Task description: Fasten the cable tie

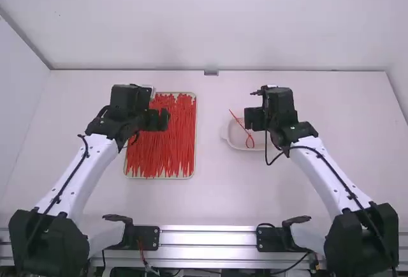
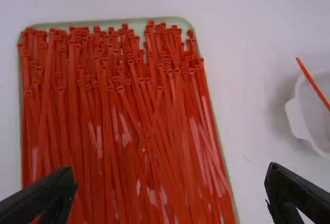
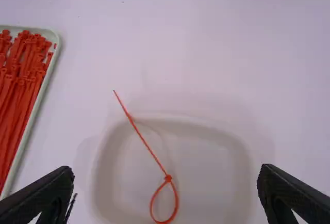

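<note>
One orange-red cable tie (image 3: 147,145), closed into a small loop, lies in a white bowl (image 3: 227,131) right of centre, tail slanting over the rim. Loose straight ties (image 1: 167,135) fill a tray (image 2: 111,23) centre-left.

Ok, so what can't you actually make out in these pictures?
1. High view: the right arm's wrist covers the right side of the bowl.
2. Left wrist view: the frame edge cuts off most of the bowl and the near end of the tray.
3. Right wrist view: the edge cuts off most of the tray.
4. The piled ties overlap too much to count in any view.
</note>
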